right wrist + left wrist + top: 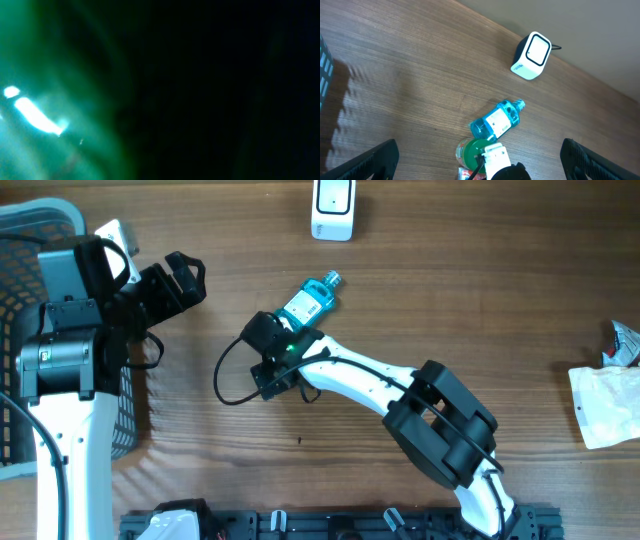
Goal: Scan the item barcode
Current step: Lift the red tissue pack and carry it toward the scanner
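A white barcode scanner stands at the table's far edge. A blue bottle with a white label lies on its side mid-table. Just in front of it is a jar with a green lid, and my right gripper is down over the red-and-white packet beside that jar, its black jaws spread wide. The right wrist view is only a green blur and darkness, pressed close to the lid. My left gripper hangs open and empty at the left, looking down on these items.
A grey mesh basket sits at the left edge beside the left arm. A red-and-white packet lies against the jar. A crumpled white bag and a small wrapper lie at the right edge.
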You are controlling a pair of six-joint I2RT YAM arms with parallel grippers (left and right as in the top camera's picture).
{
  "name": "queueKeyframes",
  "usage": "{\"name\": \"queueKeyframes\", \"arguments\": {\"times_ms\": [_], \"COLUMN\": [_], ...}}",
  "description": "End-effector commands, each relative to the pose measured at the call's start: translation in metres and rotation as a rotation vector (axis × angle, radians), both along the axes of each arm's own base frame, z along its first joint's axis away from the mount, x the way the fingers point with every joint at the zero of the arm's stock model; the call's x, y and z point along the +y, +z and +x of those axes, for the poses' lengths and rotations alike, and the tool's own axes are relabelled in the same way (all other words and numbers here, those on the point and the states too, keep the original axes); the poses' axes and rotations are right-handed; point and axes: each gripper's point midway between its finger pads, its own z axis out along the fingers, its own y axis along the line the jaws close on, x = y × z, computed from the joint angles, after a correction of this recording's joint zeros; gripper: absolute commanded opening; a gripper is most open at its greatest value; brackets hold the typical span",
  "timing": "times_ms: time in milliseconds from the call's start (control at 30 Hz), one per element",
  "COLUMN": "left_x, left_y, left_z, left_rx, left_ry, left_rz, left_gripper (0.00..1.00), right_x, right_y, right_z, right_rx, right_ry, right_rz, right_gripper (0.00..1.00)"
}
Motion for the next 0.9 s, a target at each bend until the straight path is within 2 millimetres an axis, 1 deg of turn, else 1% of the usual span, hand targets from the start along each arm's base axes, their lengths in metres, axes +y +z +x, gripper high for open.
{"name": "queueKeyframes", "arguments": {"times_ms": [0,100,200,367,500,667,767,867], "left_x": [0.005,0.005,0.005,0.005,0.005,0.006,0.006,0.006], "left_y": [0.008,0.007,0.007,0.007,0.006,0.004,0.004,0.003], "left_z": [0.000,-0.001,-0.001,-0.001,-0.002,-0.003,-0.003,-0.005], "left_rx": [-0.021,-0.017,-0.017,-0.014,-0.009,-0.001,-0.001,0.007], "left_ry": [0.005,0.005,0.005,0.005,0.005,0.011,0.010,0.010], "left_rz": [0.025,0.025,0.025,0.024,0.024,0.028,0.028,0.028], "left_gripper": [1.00,1.00,1.00,1.00,1.00,1.00,1.00,1.00], "right_x": [-0.003,-0.003,-0.004,-0.003,-0.002,0.002,0.008,0.014], "right_y": [-0.003,-0.003,-0.003,-0.002,-0.002,0.001,0.011,0.029], "right_z": [0.008,0.008,0.009,0.009,0.008,-0.007,-0.013,-0.021], "right_rx": [-0.032,-0.031,-0.031,-0.033,-0.024,0.068,0.105,0.150], "right_ry": [-0.073,-0.104,-0.119,-0.118,-0.118,-0.129,-0.116,-0.102], "right_rz": [-0.020,-0.010,-0.010,-0.007,-0.004,0.026,0.054,0.093], "right_gripper": [0.96,0.94,0.84,0.73,0.71,0.69,0.68,0.68]}}
